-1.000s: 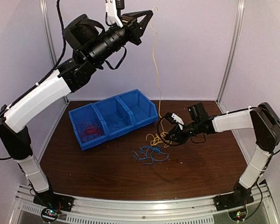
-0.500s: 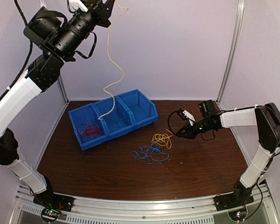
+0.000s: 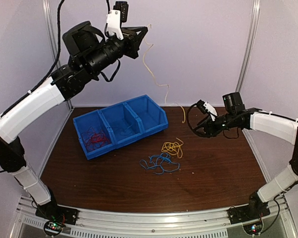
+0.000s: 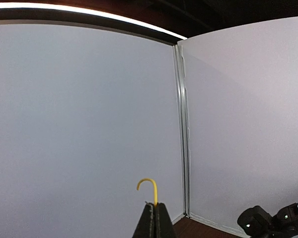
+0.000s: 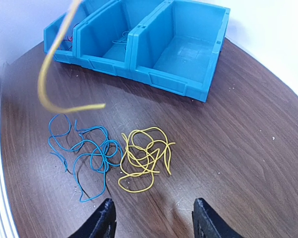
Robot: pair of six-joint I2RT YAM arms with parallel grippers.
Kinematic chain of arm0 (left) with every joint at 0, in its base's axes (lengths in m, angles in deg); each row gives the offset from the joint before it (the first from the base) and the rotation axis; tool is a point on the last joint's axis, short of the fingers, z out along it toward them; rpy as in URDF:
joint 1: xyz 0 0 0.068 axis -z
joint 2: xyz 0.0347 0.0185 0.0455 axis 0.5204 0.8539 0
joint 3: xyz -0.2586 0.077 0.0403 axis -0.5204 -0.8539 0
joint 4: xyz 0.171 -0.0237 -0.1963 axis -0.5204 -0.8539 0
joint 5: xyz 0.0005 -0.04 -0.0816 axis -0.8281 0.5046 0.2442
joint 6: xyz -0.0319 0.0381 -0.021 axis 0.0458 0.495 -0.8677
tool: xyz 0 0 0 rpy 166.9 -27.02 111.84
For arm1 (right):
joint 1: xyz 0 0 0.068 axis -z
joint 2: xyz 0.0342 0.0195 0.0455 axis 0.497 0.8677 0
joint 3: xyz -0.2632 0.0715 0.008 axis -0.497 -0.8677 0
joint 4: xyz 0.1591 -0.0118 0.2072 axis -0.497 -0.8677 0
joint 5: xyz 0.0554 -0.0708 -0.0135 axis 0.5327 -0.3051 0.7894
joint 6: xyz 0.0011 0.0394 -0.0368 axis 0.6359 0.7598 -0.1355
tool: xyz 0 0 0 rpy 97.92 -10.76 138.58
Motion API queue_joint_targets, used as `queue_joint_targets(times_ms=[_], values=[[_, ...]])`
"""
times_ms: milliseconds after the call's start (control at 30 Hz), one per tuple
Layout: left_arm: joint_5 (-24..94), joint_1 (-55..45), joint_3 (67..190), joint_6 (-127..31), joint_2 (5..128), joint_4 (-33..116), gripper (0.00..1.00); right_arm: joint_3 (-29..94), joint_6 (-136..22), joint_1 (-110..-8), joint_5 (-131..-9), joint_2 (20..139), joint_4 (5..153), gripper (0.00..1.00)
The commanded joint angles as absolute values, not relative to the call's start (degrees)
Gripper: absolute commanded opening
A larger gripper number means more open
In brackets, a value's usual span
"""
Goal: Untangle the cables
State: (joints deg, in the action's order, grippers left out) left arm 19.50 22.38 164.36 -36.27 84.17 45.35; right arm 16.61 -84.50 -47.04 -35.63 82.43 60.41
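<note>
My left gripper [image 3: 145, 30] is raised high near the back wall, shut on one yellow cable [image 3: 150, 68] that dangles in a wavy line down to about the table's back right; its short hooked end [image 4: 148, 187] sticks out past the fingertips. A tangle of yellow cables [image 3: 173, 147] [image 5: 144, 156] lies on the table beside a tangle of blue cables [image 3: 160, 163] [image 5: 84, 151]. Red cables [image 3: 93, 139] sit in the left compartment of the blue bin [image 3: 154, 130]. My right gripper [image 3: 201, 125] [image 5: 153, 220] hovers open above the table, right of the yellow tangle, with nothing between its fingers.
The blue bin [image 5: 176, 82] has three compartments and stands at the back left of the brown table. Metal frame posts [image 3: 246, 54] and pale walls close the back and sides.
My left arm swung left and then back right with the yellow cable, which now hangs free of the pile. My right gripper lifted away to the right and opened.
</note>
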Motion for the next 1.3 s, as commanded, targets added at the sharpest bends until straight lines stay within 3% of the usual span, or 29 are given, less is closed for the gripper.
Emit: queue_joint_targets(times_ms=[0, 200, 433, 1267], values=[[24.3, 16.13, 166.05, -47.5, 86.97, 40.46, 0.0, 12.2, -84.76, -45.54, -39.76, 77.05, 61.65, 0.56], [34.92, 10.06, 166.65, -51.77, 92.69, 40.59, 0.0, 8.84, -84.05, -42.6, -43.16, 71.89, 65.66, 0.63], [41.87, 5.32, 172.08, -53.67, 104.03, 39.55, 0.0, 8.19, -84.61, -41.59, -40.85, 73.95, 65.24, 0.63], [46.19, 2.48, 184.79, -56.63, 109.39, 42.03, 0.0, 7.49, -85.77, -41.15, -41.12, 75.0, 65.37, 0.63]])
